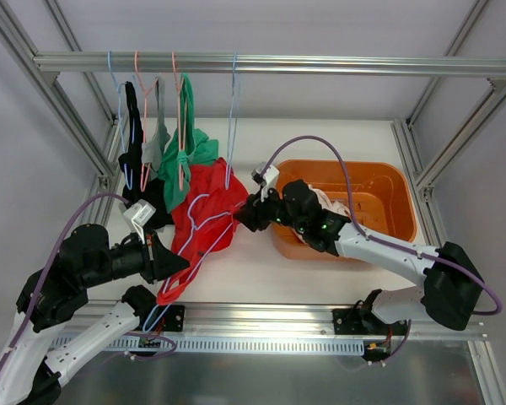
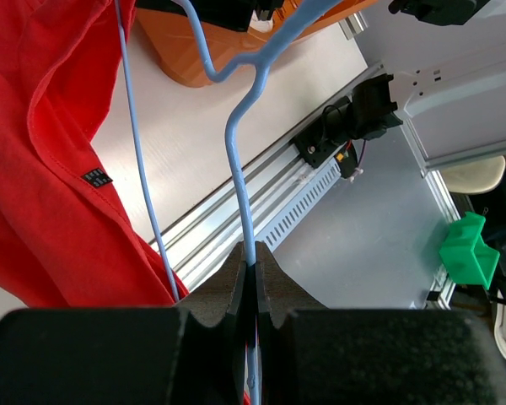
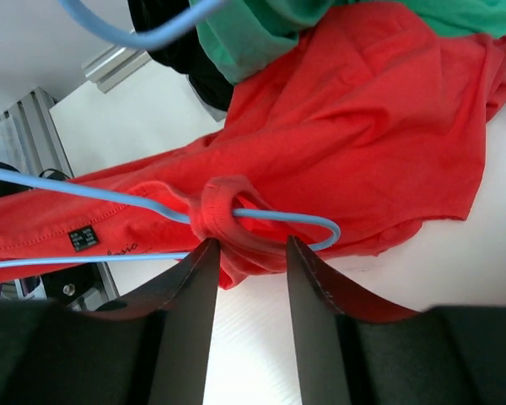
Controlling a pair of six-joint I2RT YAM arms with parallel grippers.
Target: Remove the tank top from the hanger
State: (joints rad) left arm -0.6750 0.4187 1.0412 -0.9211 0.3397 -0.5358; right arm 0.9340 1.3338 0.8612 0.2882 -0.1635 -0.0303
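Observation:
A red tank top (image 1: 204,218) hangs on a light-blue wire hanger (image 1: 201,207) held low over the table. My left gripper (image 1: 170,260) is shut on the hanger wire (image 2: 243,181); the red fabric (image 2: 42,160) drapes to its right. My right gripper (image 1: 246,213) is open at the shirt's right edge. In the right wrist view its fingers (image 3: 190,291) straddle a bunched red strap (image 3: 228,215) looped round the hanger's end (image 3: 320,232), without closing on it.
An orange bin (image 1: 379,198) with clothes in it stands at the right. Green, black and grey garments (image 1: 181,156) hang on hangers from the overhead rail (image 1: 270,63) at the back left. An empty blue hanger (image 1: 232,118) hangs there too.

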